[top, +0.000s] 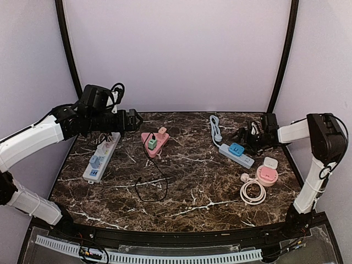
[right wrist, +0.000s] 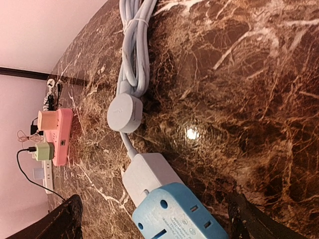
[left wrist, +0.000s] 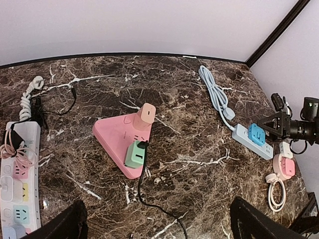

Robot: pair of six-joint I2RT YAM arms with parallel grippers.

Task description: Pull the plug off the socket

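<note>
A blue plug adapter (right wrist: 179, 214) sits in a pale grey power strip (right wrist: 148, 175) at the right of the table; both also show in the top view, the adapter (top: 236, 148) on the strip (top: 245, 160). My right gripper (right wrist: 159, 226) is open, its fingers just behind and to the right of the adapter. A pink triangular socket (left wrist: 115, 136) holds a green plug (left wrist: 134, 154) with a black cable and a peach plug (left wrist: 145, 114). My left gripper (left wrist: 157, 226) is open and empty, hovering high, in front and to the left of that socket (top: 154, 140).
A white power strip (top: 102, 157) with several plugs lies at the left. A coiled pale blue cable (top: 215, 129) runs back from the grey strip. A pink round reel (top: 267, 174) and white cable coil (top: 252, 193) lie at the right. A black cable loop (top: 151, 187) lies mid-table.
</note>
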